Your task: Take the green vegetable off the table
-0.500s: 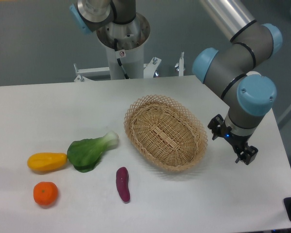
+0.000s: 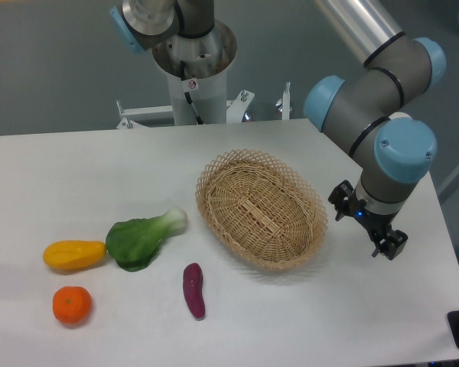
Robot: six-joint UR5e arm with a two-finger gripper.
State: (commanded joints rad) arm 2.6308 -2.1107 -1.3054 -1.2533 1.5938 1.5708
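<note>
The green vegetable [image 2: 143, 238] lies on the white table [image 2: 76, 168] at the left. It has a broad dark green leaf and a pale stem end that points toward the basket. My gripper [image 2: 367, 222] hangs far to the right, beyond the basket and near the table's right edge. It holds nothing that I can see. Only its black end parts show under the wrist, but its jaws are plainly wide open.
A wicker basket [image 2: 262, 209] sits mid-table between the gripper and the vegetable. A yellow fruit [image 2: 75, 254] touches the leaf's left side. An orange [image 2: 71, 304] and a small purple eggplant-like piece [image 2: 193, 290] lie in front. The robot base [image 2: 193, 69] stands at the back.
</note>
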